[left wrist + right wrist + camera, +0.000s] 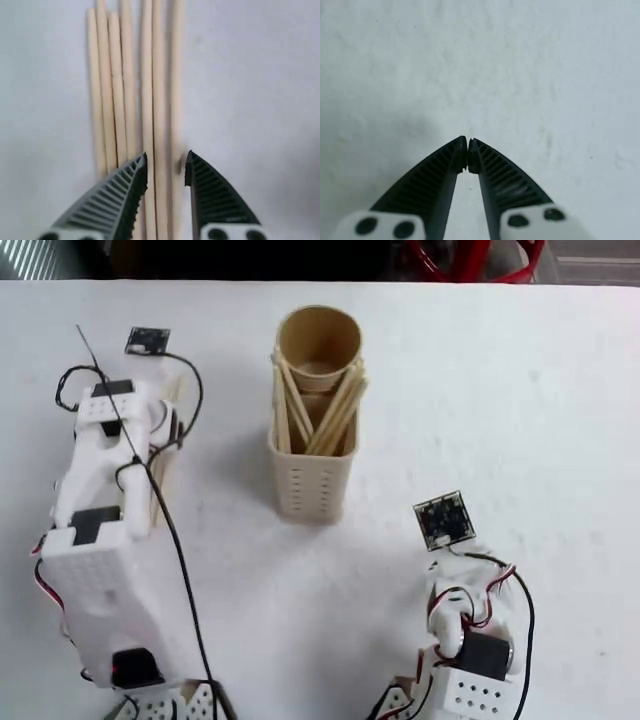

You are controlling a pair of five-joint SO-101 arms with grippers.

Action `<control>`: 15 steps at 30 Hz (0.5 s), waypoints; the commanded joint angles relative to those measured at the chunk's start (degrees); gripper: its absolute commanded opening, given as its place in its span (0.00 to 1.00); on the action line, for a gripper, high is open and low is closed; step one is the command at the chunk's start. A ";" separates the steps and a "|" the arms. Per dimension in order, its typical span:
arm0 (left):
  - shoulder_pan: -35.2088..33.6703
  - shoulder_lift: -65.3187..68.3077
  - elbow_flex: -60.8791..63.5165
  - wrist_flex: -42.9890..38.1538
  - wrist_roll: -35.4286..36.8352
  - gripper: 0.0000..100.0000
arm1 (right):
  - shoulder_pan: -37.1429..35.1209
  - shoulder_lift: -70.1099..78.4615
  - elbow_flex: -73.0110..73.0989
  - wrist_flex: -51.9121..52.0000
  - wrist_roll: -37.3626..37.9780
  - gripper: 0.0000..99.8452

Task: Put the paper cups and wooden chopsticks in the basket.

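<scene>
A cup [318, 340] sat in the far end of the basket [310, 485], mid-table, with chopsticks [335, 415] leaning inside. Loose chopsticks [130, 85] lay side by side on the table [520, 390] at the left. The left gripper [166, 170] hung over them, narrowly parted, a few sticks between its tips. The right gripper [467, 150], tips pressed together, was over the table at the near right.

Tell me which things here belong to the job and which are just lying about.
Job: basket; paper cup and chopsticks standing in it; loose chopsticks between the left gripper's open fingers.
Idle or lying about: red object beyond the table; right gripper, shut, over bare table.
</scene>
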 commanded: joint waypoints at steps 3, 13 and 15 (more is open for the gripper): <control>1.36 -1.10 -2.90 0.00 -1.23 0.10 | -0.48 -0.48 0.53 -0.04 0.00 0.02; 1.36 -1.01 -2.90 0.26 -1.32 0.11 | -0.57 -0.48 0.53 -0.04 0.00 0.02; 1.36 -1.27 -2.99 -0.18 -1.32 0.11 | -0.57 -0.48 0.53 -0.04 0.00 0.02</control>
